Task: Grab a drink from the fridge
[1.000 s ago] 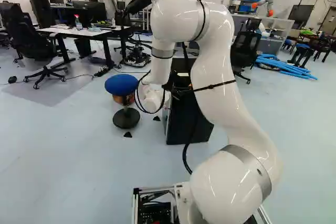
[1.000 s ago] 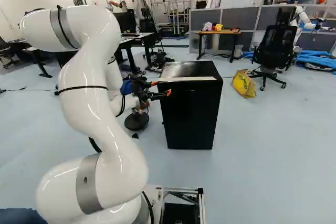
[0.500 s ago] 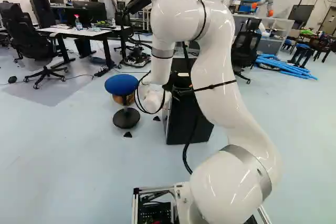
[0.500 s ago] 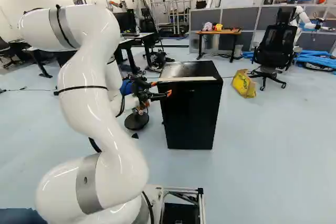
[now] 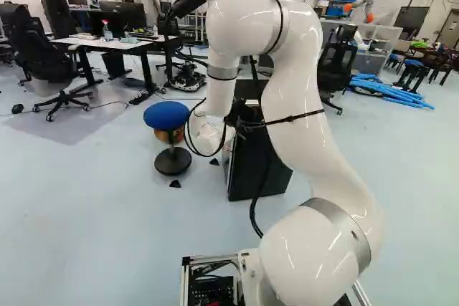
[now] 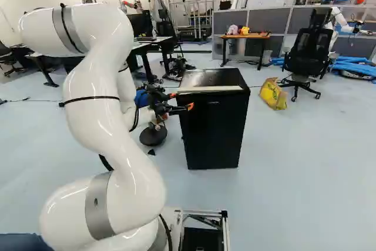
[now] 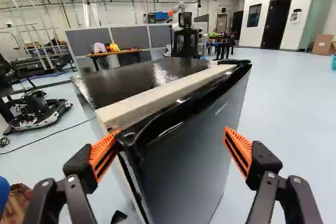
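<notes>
Right base view has the gripper [image 6: 181, 101] at ten o'clock from the fridge [image 6: 214, 127]; its fingers spread wide, gripping nothing. One orange pad [image 7: 102, 151] meets or nearly meets the corner of the door [image 7: 184, 156]. A shallow hook could let it slip off; sideways pressure might skew the fridge, glossy black, upright, pale strip [image 7: 157, 97] along its top. No drink shows.
</notes>
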